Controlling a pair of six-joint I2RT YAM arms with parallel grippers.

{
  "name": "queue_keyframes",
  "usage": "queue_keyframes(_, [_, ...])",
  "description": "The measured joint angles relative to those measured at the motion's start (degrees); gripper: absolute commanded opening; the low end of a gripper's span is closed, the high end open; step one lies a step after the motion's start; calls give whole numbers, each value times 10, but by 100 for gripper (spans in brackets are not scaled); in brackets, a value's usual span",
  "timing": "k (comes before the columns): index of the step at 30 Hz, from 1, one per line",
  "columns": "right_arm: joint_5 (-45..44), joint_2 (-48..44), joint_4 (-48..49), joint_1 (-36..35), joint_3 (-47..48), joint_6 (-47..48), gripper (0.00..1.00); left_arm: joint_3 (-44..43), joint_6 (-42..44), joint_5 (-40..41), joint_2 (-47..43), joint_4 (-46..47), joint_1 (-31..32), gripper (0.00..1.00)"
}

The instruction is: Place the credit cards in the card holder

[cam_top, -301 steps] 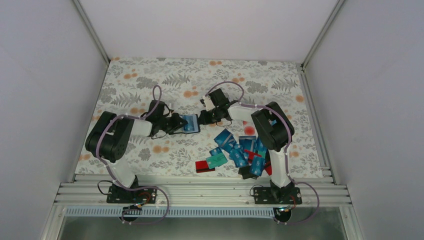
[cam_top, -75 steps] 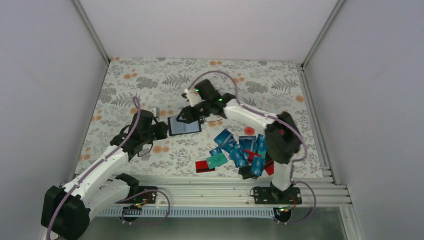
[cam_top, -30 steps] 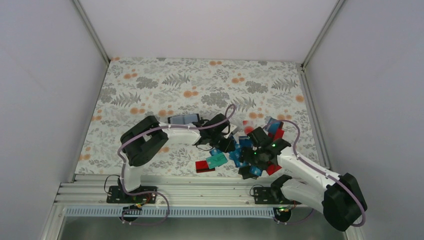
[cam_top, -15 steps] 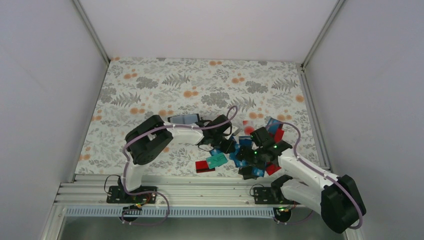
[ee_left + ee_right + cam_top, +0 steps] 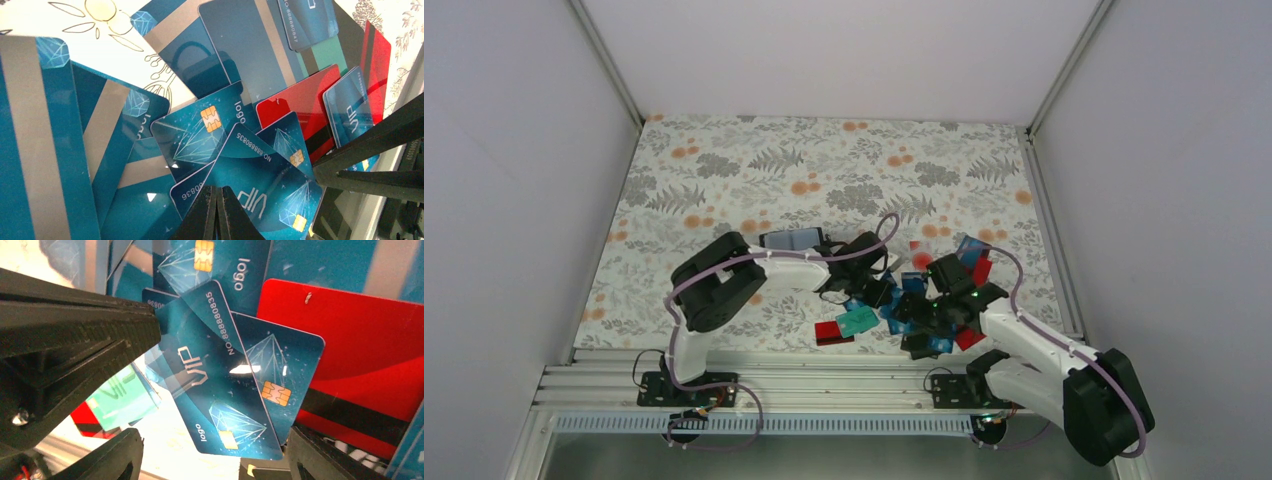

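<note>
The credit cards (image 5: 929, 300) lie in an overlapping pile, mostly blue with some red, at the near right of the mat. My left gripper (image 5: 882, 291) is shut with nothing between its tips (image 5: 216, 188), which rest on a blue VIP card (image 5: 265, 187). From the other side, my right gripper (image 5: 911, 310) stands open (image 5: 214, 440) with its fingers (image 5: 117, 455) on either side of that same blue VIP card's (image 5: 220, 385) corner, without touching it. The card holder (image 5: 792, 239) lies apart behind the left forearm, its grey-blue side up.
A red card (image 5: 828, 333) and a teal card (image 5: 857, 321) lie just left of the pile. The metal rail (image 5: 824, 385) runs along the near edge. In the right wrist view the left gripper's black body (image 5: 75, 335) fills the left side.
Both arms left the card holder and moved over to the card pile. Over the last second the right gripper edged left toward the left gripper and its jaws narrowed slightly.
</note>
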State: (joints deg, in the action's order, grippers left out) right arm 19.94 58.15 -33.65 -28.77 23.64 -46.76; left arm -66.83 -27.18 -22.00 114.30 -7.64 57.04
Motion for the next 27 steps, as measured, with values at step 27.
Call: queue_keyframes(27, [91,41,70,0,-14,50,70,15,-4,59,-52,-48,1,3])
